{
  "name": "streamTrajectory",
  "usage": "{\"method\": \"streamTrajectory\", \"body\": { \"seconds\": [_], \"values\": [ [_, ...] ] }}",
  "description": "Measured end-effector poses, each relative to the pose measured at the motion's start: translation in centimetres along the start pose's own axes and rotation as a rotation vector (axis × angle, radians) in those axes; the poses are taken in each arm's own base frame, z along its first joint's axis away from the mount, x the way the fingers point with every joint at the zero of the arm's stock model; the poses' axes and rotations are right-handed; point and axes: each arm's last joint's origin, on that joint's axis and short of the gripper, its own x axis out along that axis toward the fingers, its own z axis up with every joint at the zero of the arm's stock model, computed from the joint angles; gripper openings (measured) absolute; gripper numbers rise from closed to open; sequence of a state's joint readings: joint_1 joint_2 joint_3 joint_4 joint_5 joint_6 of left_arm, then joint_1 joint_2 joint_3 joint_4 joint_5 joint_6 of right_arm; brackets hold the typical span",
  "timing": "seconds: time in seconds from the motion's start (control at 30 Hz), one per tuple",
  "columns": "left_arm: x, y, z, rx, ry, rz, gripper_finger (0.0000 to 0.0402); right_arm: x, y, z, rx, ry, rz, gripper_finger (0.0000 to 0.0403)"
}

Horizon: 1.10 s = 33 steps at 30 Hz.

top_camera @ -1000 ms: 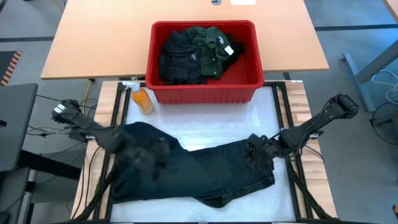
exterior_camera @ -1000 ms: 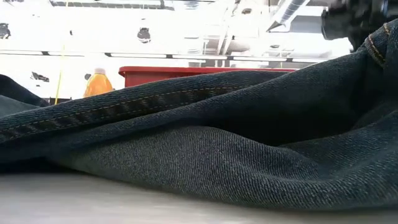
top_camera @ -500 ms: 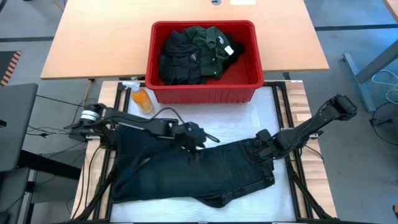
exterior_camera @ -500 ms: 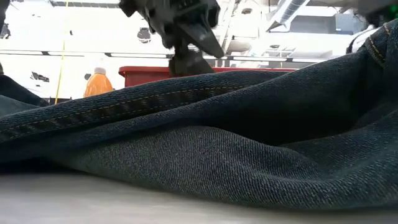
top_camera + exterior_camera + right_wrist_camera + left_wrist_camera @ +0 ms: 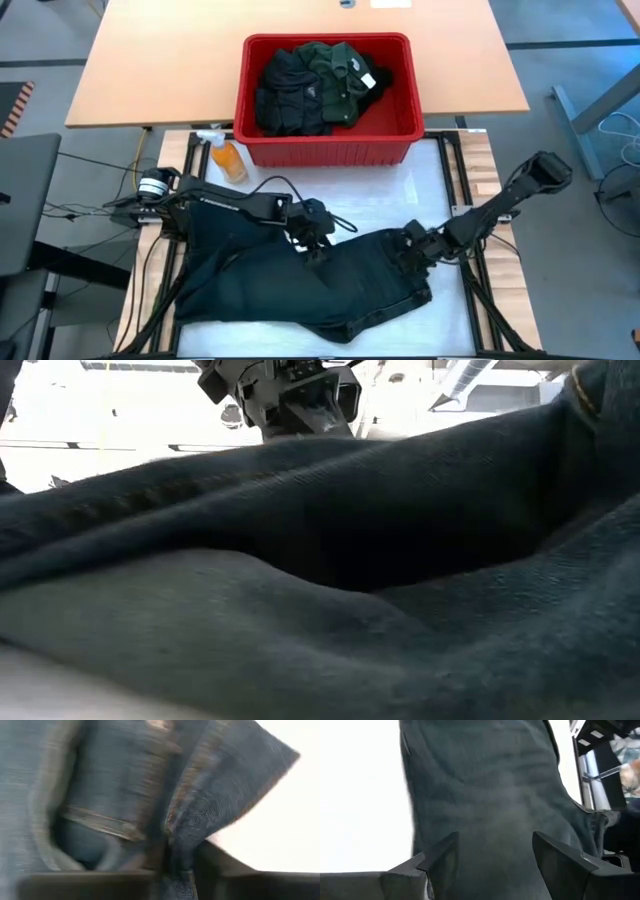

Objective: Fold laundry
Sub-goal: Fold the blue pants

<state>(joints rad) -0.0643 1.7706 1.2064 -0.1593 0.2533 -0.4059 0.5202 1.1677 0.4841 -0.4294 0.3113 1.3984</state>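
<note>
A pair of dark blue jeans (image 5: 300, 285) lies spread across the white table top, filling the low view as jeans (image 5: 320, 580). My left gripper (image 5: 318, 232) is open at the jeans' far edge near the middle. In the left wrist view its fingers (image 5: 440, 857) stand wide apart with denim (image 5: 490, 795) beyond them. My right gripper (image 5: 408, 250) is at the jeans' right end, shut on the cloth. More dark laundry (image 5: 320, 80), black and green, lies piled in the red basket (image 5: 330, 152). My left gripper hangs slanting down over the jeans' far edge; whether its fingertips touch the denim I cannot tell. My right gripper pinches a raised fold of denim (image 5: 187, 837) between its two fingers, beside a stitched seam at the jeans' right end. It comes slanting down from the table's right. The rest of the jeans lies on the table.
The red basket stands at the table's far edge, behind the jeans. An orange spray bottle (image 5: 228, 160) stands at its left corner. Bare white table top (image 5: 400, 195) shows between the basket and the jeans.
My left gripper has swung from the table's left side toward the middle and down to the jeans' far edge, and is still moving. My right gripper has sunk onto the jeans' right end. In the low view the near cloth has bulged up and now hides the basket and bottle.
</note>
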Motion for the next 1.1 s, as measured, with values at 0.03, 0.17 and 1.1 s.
{"method": "streamTrajectory", "body": {
  "seconds": [0.03, 0.17, 1.1],
  "values": [
    [0.0, 0.0, 0.1, -0.002, -0.014, 0.016, 0.0238, -0.5, 0.6, 0.4, -0.065, -0.035, 0.030, 0.0036],
    [-0.1, 0.2, 0.9, -0.017, -0.116, 0.068, 0.0238, -2.3, 3.4, 1.5, -0.328, -0.113, 0.141, 0.0041],
    [5.1, 3.0, 3.9, -0.132, -0.404, -0.309, 0.0267, -4.8, 6.1, 1.2, -0.521, -0.134, 0.227, 0.0040]
  ]
}}
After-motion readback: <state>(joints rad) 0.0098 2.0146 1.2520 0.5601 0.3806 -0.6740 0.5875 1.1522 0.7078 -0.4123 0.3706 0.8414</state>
